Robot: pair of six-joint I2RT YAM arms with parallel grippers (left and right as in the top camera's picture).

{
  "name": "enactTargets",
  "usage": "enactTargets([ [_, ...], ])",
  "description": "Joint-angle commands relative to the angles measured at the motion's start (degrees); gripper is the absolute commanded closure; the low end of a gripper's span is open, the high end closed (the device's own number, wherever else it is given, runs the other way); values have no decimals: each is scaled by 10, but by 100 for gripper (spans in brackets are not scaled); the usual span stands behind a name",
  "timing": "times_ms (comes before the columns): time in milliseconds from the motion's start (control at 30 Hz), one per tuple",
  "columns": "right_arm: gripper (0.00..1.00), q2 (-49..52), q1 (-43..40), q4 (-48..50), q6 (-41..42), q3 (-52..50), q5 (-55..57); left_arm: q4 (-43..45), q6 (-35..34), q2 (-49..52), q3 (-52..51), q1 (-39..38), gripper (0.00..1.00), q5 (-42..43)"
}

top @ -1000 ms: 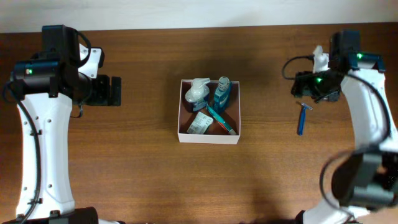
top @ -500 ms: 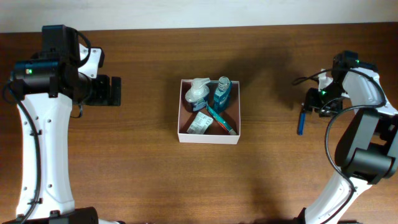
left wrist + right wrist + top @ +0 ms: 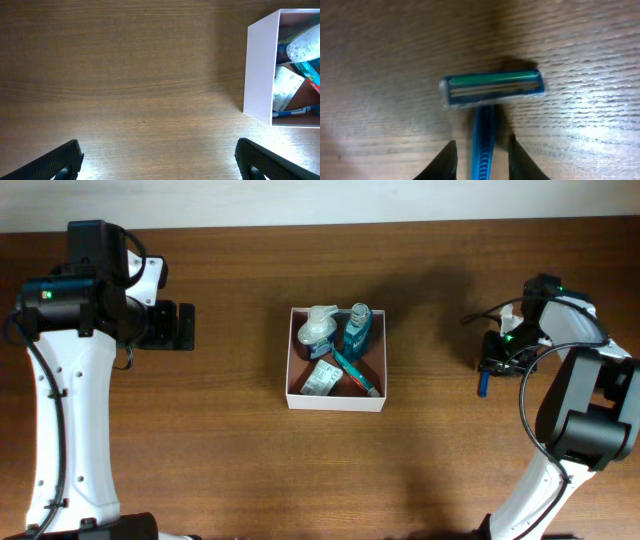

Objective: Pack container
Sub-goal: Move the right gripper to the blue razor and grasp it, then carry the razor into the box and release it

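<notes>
The container is a square white-walled box at the table's middle, also at the right edge of the left wrist view. It holds a white spray bottle, a blue bottle, a white sachet and a teal toothbrush. A blue razor lies on the table to the right. My right gripper is low over it. In the right wrist view the fingers are open on either side of the razor's handle, below its head, with gaps on both sides. My left gripper is open and empty.
Bare brown wood lies under the left gripper and around the box. The table's far edge meets a white wall at the top of the overhead view.
My right gripper has moved down and over the razor, so that it now covers the razor's head in the overhead view. The left arm has not moved.
</notes>
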Motion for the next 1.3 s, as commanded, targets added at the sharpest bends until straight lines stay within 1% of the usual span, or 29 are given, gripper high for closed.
enactTargets([
  [0, 73, 5, 8, 13, 17, -26, -3, 0, -7, -13, 8, 1, 0, 2],
  [67, 74, 5, 11, 25, 17, -42, -3, 0, -7, -13, 8, 1, 0, 2],
  [100, 76, 5, 11, 27, 21, -49, -3, 0, -7, -13, 8, 1, 0, 2],
  [200, 91, 5, 10, 23, 25, -54, -4, 0, -7, -13, 8, 1, 0, 2],
  [233, 93, 4, 10, 16, 25, -51, -4, 0, -7, -13, 8, 1, 0, 2],
  [300, 96, 0, 10, -3, 25, -40, -6, 0, -7, -13, 8, 1, 0, 2],
  [433, 96, -28, 19, -61, 30, 4, -11, 0, -7, -13, 8, 1, 0, 2],
  [633, 96, -113, 72, -155, 29, 98, -16, 0, -7, -13, 8, 1, 0, 2],
  [767, 96, -193, 144, -209, 16, 157, -16, 0, -7, -13, 8, 1, 0, 2],
  [933, 96, -278, 269, -223, -52, 178, -16, 0, -7, -13, 8, 1, 0, 2],
  [1000, 96, -290, 327, -223, -91, 178, -16, 0, -7, -13, 8, 1, 0, 2],
  [1133, 96, -284, 432, -221, -197, 167, -8, 0, -7, -13, 8, 1, 0, 2],
  [1267, 96, -260, 491, -184, -236, 133, 35, 0, -7, -13, 8, 1, 0, 2],
])
